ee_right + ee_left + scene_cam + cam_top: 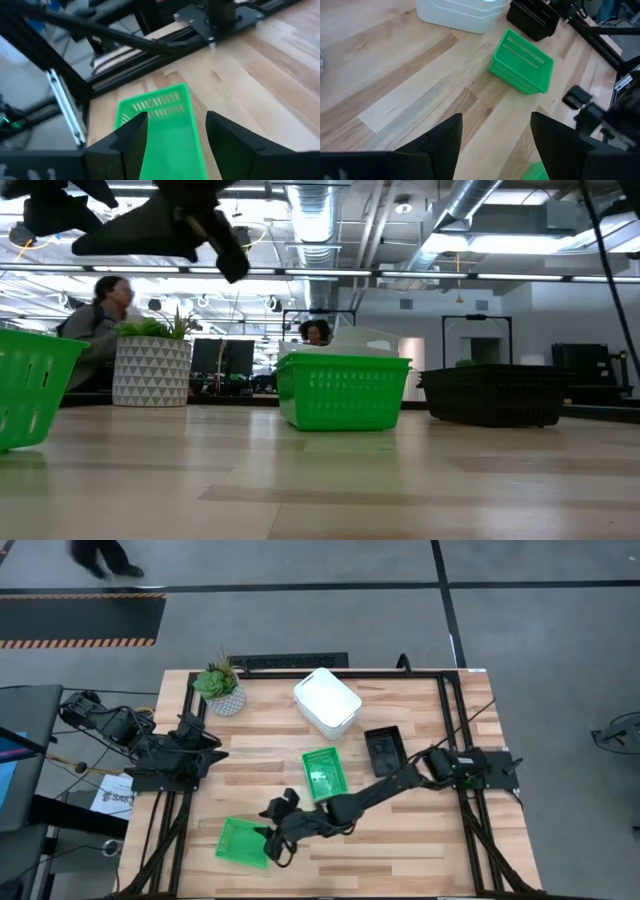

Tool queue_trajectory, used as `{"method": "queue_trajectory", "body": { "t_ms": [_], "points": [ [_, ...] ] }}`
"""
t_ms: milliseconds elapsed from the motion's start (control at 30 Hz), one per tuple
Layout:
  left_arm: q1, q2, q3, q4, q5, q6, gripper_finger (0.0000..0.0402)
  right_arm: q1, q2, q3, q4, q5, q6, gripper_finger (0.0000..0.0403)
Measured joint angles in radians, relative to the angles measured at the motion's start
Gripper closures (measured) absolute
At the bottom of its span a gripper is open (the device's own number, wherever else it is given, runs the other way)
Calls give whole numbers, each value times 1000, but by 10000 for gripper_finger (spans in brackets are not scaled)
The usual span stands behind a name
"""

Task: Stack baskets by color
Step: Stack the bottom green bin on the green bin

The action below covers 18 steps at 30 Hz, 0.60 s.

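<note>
A bright green basket [243,842] lies near the table's front left; the right wrist view shows it as the green basket [159,120], just ahead of and below my right gripper [172,137]. That gripper [275,832] is open and hangs above the basket's right end, clear of it. A second green basket [322,773] rests on its bottom at the table's middle. A black basket [385,750] sits to its right. White baskets [327,702] stand nested in a stack at the far middle. My left gripper [495,145] waits open at the table's left edge.
A potted green plant [222,688] stands at the far left corner. Dark frame rails [455,720] run along the table's right side and far edge. Bare wood lies between the middle green basket and the table's near edge. People sit in the room beyond the table.
</note>
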Motion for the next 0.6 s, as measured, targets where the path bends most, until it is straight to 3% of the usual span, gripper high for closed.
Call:
{"method": "queue_trajectory", "body": {
  "t_ms": [167, 300, 600],
  "points": [
    [0, 0, 0, 0, 0, 0, 178, -11, 91, 180, -138, -5, -135, 182],
    [0, 0, 0, 0, 0, 0, 178, -24, 161, 292, -235, -12, -153, 182],
    [0, 0, 0, 0, 0, 0, 178, -48, 254, 364, -277, -47, -167, 182]
  ]
}}
